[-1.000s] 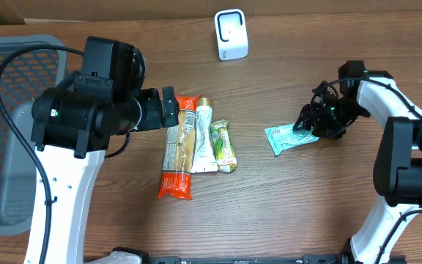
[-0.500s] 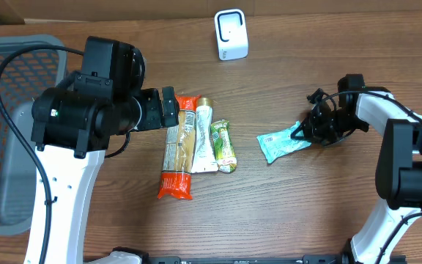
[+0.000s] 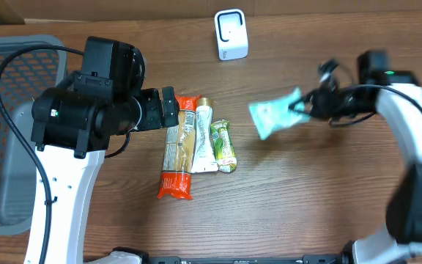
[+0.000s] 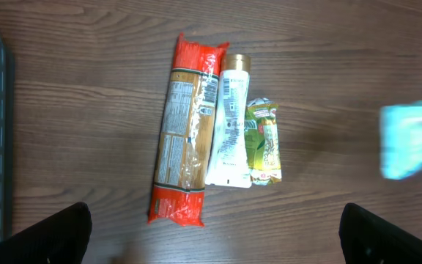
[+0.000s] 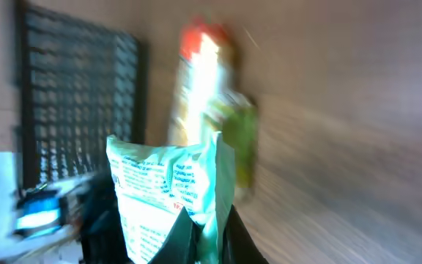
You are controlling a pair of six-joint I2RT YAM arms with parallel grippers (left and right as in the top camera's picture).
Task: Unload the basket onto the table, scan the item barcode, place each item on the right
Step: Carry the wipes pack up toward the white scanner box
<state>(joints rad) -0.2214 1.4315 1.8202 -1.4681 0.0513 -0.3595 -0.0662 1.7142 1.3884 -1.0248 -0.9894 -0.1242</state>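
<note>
Right gripper (image 3: pixel 299 110) went from partly open to clamped on one end of the teal packet (image 3: pixel 272 118) within the last second. The packet has left the table (image 3: pixel 306 191): a moment ago it lay flat by my right arm, now it hangs tilted in the air, left of the fingers and closer to the white scanner (image 3: pixel 231 34). So the pick looks done; what's left is presenting the barcode. In the right wrist view a printed side faces my camera, but it's too blurred to find the code. Packet is well short of the scanner, off to its right and nearer me

Left gripper (image 4: pixel 217 220) is wide open and holds nothing, over the row of three: orange pasta pack (image 4: pixel 185 128), white tube (image 4: pixel 229 125), green sachet (image 4: pixel 262 143), lying side by side. Grey basket (image 3: pixel 6 88) is far left. Nothing lies between packet and scanner. Main risk I see is the floppy film folding so the code doesn't face the scanner window
</note>
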